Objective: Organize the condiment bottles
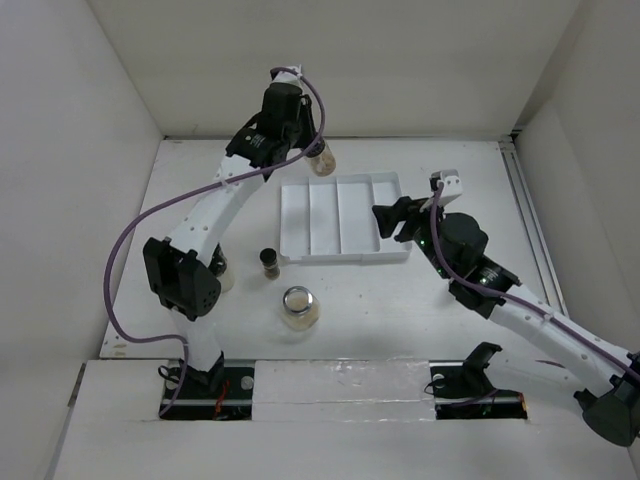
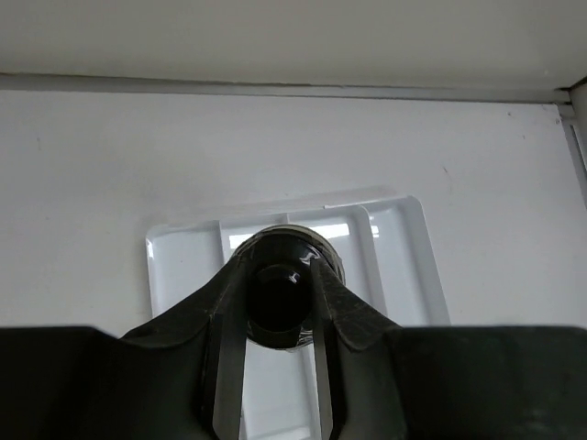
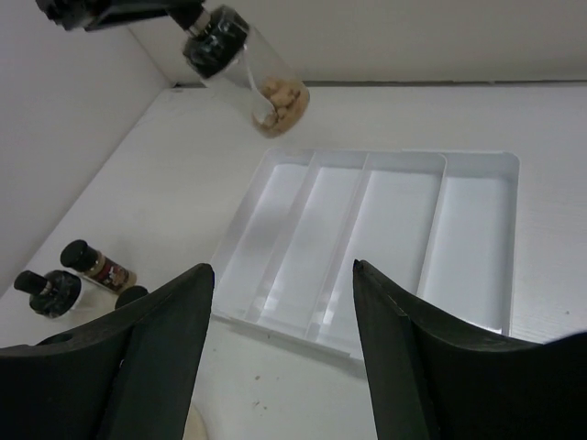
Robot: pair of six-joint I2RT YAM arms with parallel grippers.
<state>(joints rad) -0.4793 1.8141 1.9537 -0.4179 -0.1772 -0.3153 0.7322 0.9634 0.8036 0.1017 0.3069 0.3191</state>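
The top view looks down from high at 6 o'clock. All three share the white tray [image 1: 355, 215]: left wrist close above it, right wrist facing it from 5 o'clock.

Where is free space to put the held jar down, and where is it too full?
For the held jar: all four slots of the tray are bare, and the table beyond the tray is free too. Crowded: near left of the tray, where the spice bottle and silver-lidded jar stand.
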